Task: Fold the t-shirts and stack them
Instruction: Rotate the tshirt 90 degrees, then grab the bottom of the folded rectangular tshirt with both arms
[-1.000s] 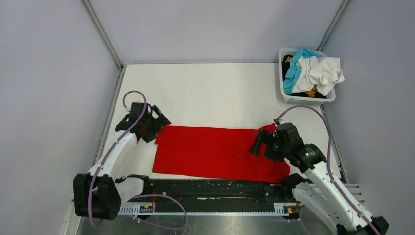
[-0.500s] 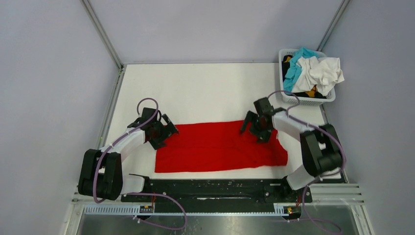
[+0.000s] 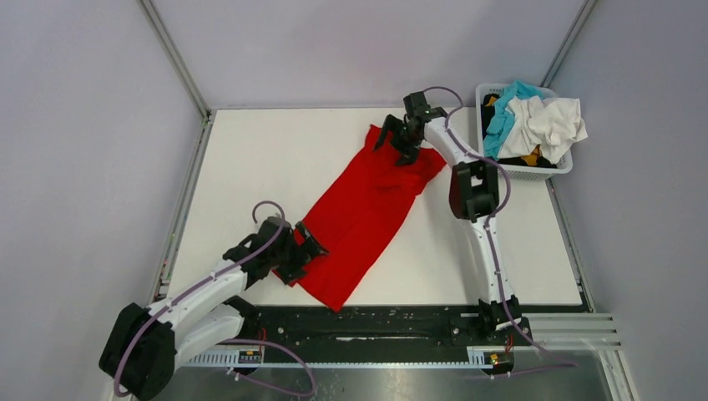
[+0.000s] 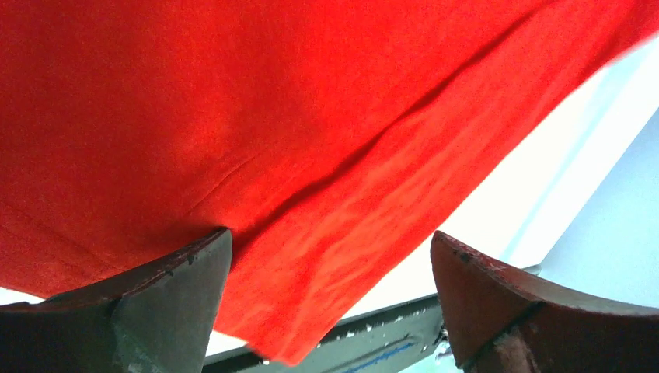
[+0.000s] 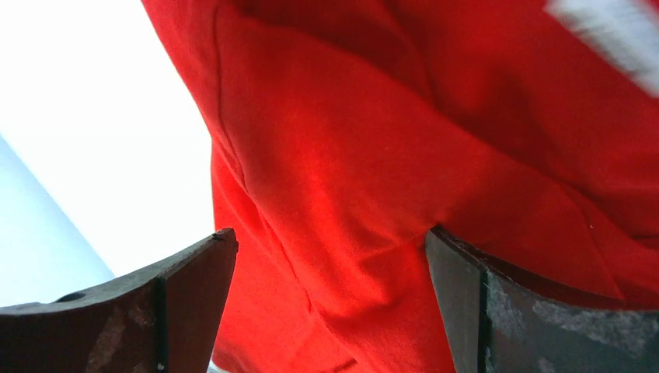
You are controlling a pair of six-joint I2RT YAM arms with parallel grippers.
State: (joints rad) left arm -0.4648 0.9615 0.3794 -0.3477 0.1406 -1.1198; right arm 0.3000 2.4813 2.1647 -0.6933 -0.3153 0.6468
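Note:
The bright red t-shirt point(image 3: 367, 209) lies folded into a long strip, running diagonally from the back right to the near middle of the white table point(image 3: 275, 159). At its near-left edge is my left gripper point(image 3: 303, 259), open, with its fingers spread over the cloth point(image 4: 311, 155). My right gripper point(image 3: 397, 149) stands open on the far end, red cloth point(image 5: 373, 179) between its fingers. Neither pair of jaws is closed on the fabric. A white t-shirt point(image 3: 547, 121), a teal-blue one point(image 3: 503, 119) and a bit of mustard-yellow one point(image 3: 531, 156) are heaped in the basket.
The white lattice basket point(image 3: 501, 170) stands at the back right corner, close to the right gripper. A black rail point(image 3: 376, 322) runs along the table's near edge, just below the shirt's lower corner. Grey walls enclose the table on three sides.
The red shirt has swung from lying crosswise near the front to a diagonal. My right gripper went far back and to the left; my left gripper moved nearer and to the right.

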